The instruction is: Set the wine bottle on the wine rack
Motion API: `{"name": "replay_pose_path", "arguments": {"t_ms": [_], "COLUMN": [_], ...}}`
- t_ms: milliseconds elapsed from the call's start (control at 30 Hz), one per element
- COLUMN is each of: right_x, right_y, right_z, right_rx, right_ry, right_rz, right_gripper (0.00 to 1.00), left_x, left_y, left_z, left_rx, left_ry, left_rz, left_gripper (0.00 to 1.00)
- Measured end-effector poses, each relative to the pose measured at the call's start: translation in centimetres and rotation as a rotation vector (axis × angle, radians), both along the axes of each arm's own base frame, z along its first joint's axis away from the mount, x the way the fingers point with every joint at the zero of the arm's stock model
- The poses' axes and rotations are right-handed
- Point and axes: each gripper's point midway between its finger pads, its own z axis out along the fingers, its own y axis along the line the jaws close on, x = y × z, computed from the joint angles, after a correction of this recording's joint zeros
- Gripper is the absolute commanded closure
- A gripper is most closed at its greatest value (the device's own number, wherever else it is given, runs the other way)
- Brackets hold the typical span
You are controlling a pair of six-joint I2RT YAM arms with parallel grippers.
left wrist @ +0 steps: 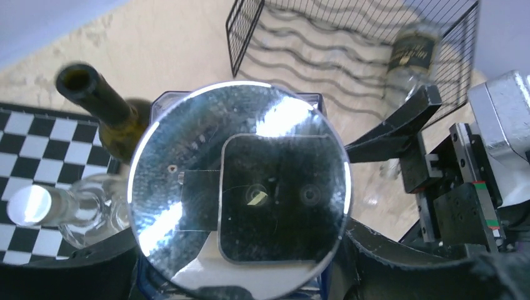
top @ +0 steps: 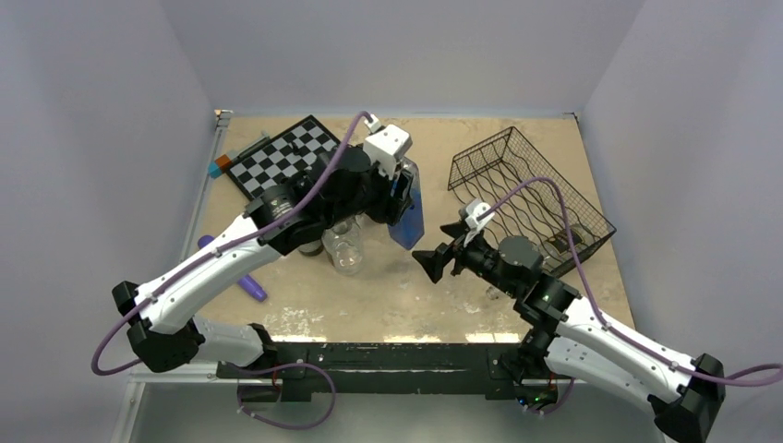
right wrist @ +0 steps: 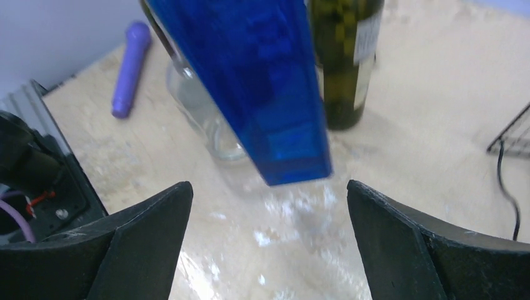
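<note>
My left gripper (top: 399, 189) is shut on a blue square-sided bottle (top: 407, 214) near its top and holds it tilted above the table. In the left wrist view its shiny round cap (left wrist: 240, 187) fills the middle, with a finger (left wrist: 400, 256) on each side of it. The black wire wine rack (top: 531, 189) lies at the back right, with a clear bottle with a dark label (left wrist: 412, 56) in it. My right gripper (top: 432, 261) is open and empty, just right of and below the blue bottle's base (right wrist: 294, 150). Its fingers (right wrist: 144, 237) stand wide apart.
A dark green wine bottle (right wrist: 347, 56) and a clear glass bottle (top: 346, 245) stand just left of the blue one. A chessboard (top: 286, 157) lies at the back left. A purple stick (top: 247, 284) lies near the left arm.
</note>
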Motion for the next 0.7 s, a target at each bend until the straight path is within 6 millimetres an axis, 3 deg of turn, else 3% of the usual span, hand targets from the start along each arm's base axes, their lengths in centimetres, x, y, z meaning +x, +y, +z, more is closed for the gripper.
{"name": "replay_pose_path", "arguments": {"t_ms": [167,367,567,700], "right_x": [0.3,0.5,0.3,0.3], "right_y": [0.6,0.3,1.8,3.2], "right_z": [8.0,14.7,16.9,15.4], "right_rx": [0.088,0.141,0.094,0.051], "right_ry": [-0.147,-0.283,-0.363,-0.34], "right_rz": [0.024,0.021,0.109,0.174], "right_gripper": [0.02,0.01,0.01,0.01], "left_x": [-0.7,-1.9,-2.6,-2.7], "left_y": [0.0,0.5,0.8,0.9], "left_z": [5.3,7.4,8.4,8.3], "left_rx": [-0.113,-0.13,-0.142,-0.141], "left_ry": [-0.059,-0.054,-0.052,-0.049], "left_rz": [-0.031,-0.065,-0.084,-0.088], "left_gripper": [1.0,1.0,1.0,1.0]}}
